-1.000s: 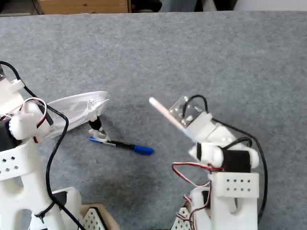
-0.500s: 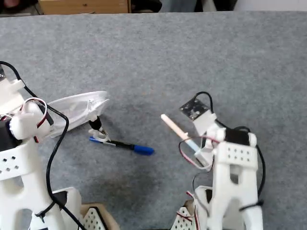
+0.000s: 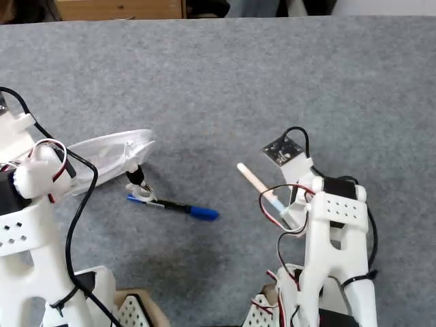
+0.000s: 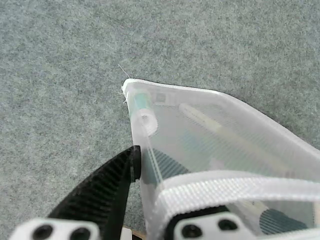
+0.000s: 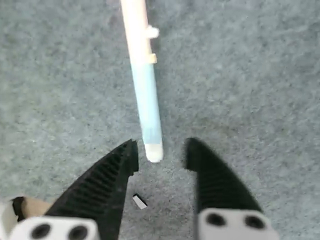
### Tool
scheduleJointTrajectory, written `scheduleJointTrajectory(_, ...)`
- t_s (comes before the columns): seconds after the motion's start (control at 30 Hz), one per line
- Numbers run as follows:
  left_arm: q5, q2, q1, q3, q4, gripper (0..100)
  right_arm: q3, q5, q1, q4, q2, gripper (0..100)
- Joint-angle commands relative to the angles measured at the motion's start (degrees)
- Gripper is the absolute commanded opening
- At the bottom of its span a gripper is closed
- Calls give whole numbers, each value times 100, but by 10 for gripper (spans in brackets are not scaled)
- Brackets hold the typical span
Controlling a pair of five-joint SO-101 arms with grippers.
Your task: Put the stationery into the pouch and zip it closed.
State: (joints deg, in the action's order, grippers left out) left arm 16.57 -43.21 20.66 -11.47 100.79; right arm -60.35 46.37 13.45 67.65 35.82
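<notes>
No text can be read. A small grey patch (image 4: 161,98) sits on the translucent white mesh pouch (image 4: 220,145) near its corner, too blurred to tell whether it carries print.

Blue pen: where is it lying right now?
In the high view, the blue pen lies on the grey table, just beside the pouch on the left side, with the pale pen off to its right.

Seemingly a robotics lab: grey felt table (image 3: 286,75), wired white left arm (image 3: 27,225) and right arm (image 3: 334,245), wooden furniture (image 3: 116,8).
</notes>
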Motion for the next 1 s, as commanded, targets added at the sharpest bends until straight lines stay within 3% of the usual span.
scheduleJointTrajectory(0.0, -44, -88, -66, 75, -9, 29, 40, 62, 18, -62, -4, 251)
scheduleJointTrajectory(0.2, -44, -88, -66, 75, -9, 29, 295, 35, -141, -26, 31, 251)
scheduleJointTrajectory(0.53, -44, -88, -66, 75, -9, 29, 1763, -712, -2374, -123, -655, 251)
scheduleJointTrajectory(0.77, -44, -88, -66, 75, -9, 29, 2818, -782, -2444, -352, -2765, 251)
scheduleJointTrajectory(0.97, -44, -88, -66, 75, -9, 29, 3029, -774, -2470, -826, -3459, 250)
